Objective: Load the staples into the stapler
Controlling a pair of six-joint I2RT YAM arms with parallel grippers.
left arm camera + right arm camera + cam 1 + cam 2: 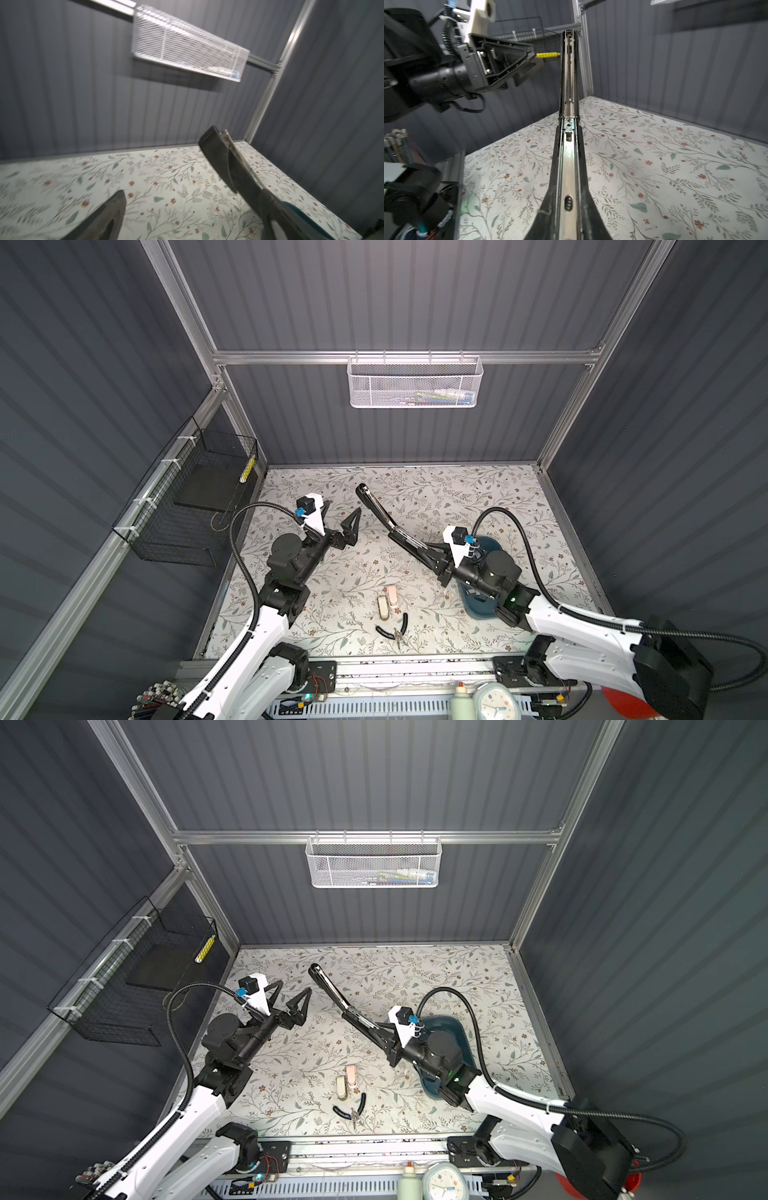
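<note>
Black and bright steel, the stapler (388, 522) lies swung open in the right pincer (424, 553), whose jaws are pressed onto the end away from its hinge; its length slants up and away toward the back wall, and the far tip hangs clear of the floral worktop (478, 497). In the right wrist view the stapler (568, 166) shows a shiny open channel down the nearer half and a thin spring along the raised lid beyond; whether any staples lie in that channel cannot be told. The left pincer (343, 509) hovers just left of the stapler's far tip, fingers spread wide, touching nothing; in the left wrist view one dark finger (108, 216) shows low down, apart from the stapler (239, 172).

Under the right arm sits a teal tray (490, 543), its contents hidden. Near the front edge lie a beige object (384, 608) and a pink one (391, 597) side by side, with black-handled pliers (395, 626) just in front. A white mesh basket (415, 383) hangs on the back rail; a black wire basket (195, 506) on the left wall holds something yellow (248, 470). A pale clock (496, 701) stands below the front rail; its numerals are too small to read.
</note>
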